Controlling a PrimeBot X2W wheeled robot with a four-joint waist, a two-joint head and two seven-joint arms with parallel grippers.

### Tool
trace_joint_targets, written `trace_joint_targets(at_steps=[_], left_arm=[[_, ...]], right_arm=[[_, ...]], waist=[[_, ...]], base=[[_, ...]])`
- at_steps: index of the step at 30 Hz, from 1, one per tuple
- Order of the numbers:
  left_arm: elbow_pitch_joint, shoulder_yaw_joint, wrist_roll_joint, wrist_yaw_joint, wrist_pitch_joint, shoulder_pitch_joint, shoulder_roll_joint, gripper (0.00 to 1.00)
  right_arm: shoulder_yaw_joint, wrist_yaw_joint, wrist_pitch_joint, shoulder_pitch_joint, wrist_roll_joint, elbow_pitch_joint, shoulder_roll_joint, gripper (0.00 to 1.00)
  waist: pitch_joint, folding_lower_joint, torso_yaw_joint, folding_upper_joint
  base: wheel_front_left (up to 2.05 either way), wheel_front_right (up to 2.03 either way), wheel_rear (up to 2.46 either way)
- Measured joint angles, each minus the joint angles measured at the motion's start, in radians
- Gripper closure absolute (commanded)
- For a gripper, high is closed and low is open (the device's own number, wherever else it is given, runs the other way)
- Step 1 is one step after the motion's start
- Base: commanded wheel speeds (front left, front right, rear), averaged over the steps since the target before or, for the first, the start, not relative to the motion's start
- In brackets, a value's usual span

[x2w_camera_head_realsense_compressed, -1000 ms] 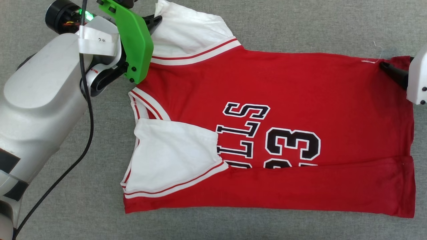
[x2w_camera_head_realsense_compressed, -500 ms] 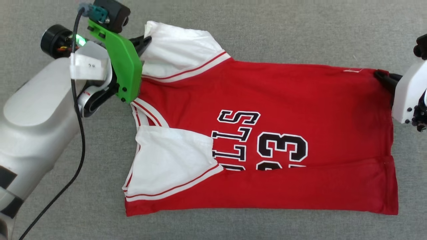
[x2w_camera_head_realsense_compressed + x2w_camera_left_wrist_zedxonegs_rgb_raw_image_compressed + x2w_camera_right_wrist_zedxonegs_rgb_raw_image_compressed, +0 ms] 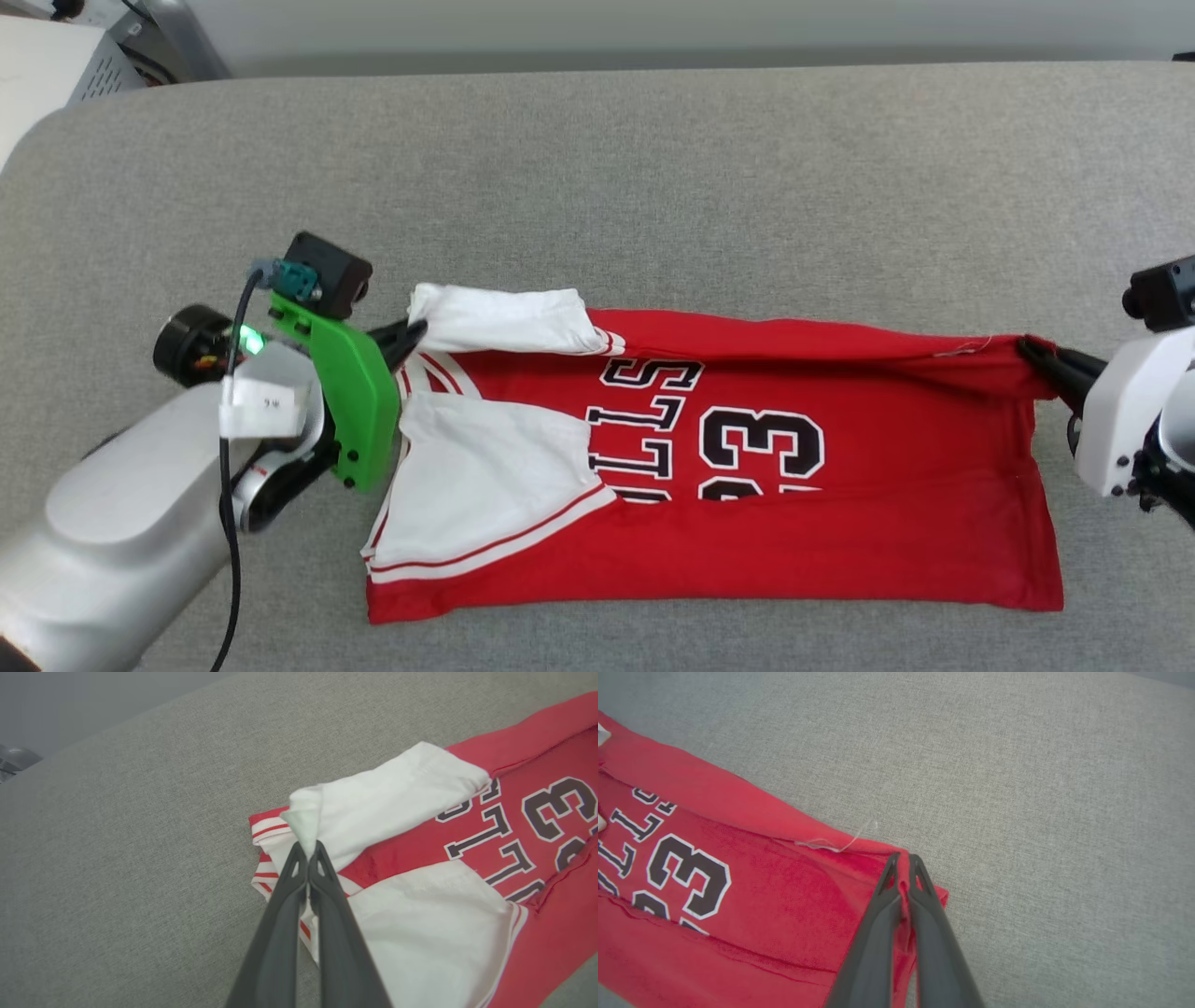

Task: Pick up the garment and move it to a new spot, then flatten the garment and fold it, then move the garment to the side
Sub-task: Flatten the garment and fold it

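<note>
**Item.** Garment [image 3: 840, 523]: red jersey T-shirt with white short sleeves, red-and-white striped trim, and black white-edged letters and "23" on the chest.

**Location.** On the grey cloth-covered surface [image 3: 653, 187], about midway between its left and right ends and well short of its far edge.

**Orientation.** The long axis runs left to right, parallel to the far edge. Collar and sleeves lie at the left end, the hem at the right end. The tops of the letters and number face the collar end.

**Condition.** Chest side up. The near long edge is folded over the front as a red band that covers the lower part of the lettering. The far long edge is raised and rolled a little toward the near side. Whether it is fully clear of the surface is hard to tell. The near sleeve [image 3: 485, 485] lies flat across the chest. A loose white thread [image 3: 840, 845] hangs at the far hem corner.

**Left hand** [image 3: 411, 333]: clenched on the tip of the far sleeve [image 3: 509, 322] at the garment's far-left corner, with white cloth pinched between the fingertips.

**Right hand** [image 3: 1032, 353]: clenched on the far-right hem corner, with red cloth between the fingers.

**Fittings.** A green bracket [image 3: 355, 411] and a black cable [image 3: 229, 523] are on the left wrist.
</note>
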Motion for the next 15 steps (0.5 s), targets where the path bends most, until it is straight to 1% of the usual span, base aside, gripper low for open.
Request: trace_joint_targets(at_steps=[3,8,11,15], left_arm=[[-0.039,-0.009,-0.024,0.027,-0.011,0.070,0.020,1.00],[-0.079,-0.023,-0.056,0.064,-0.034,0.175,0.037,1.00],[-0.087,-0.033,-0.060,0.082,-0.045,0.225,0.055,1.00],[-0.104,-0.049,-0.064,0.108,-0.052,0.268,0.059,1.00]], right_arm=[[-0.001,0.000,-0.022,0.072,0.008,-0.025,-0.005,1.00],[-0.015,0.000,-0.049,0.177,0.009,-0.061,-0.006,1.00],[-0.032,0.000,-0.060,0.231,0.012,-0.075,-0.004,1.00],[-0.057,0.000,-0.063,0.298,0.016,-0.078,0.011,1.00]], waist=[[-0.033,0.0000,0.000,0.0000],[-0.067,0.0000,0.004,0.0000],[-0.075,0.0000,0.007,0.0000],[-0.067,0.0000,0.013,0.0000]], base=[[0.00,0.00,0.00],[0.00,0.00,0.00],[0.00,0.00,0.00],[0.00,0.00,0.00]])
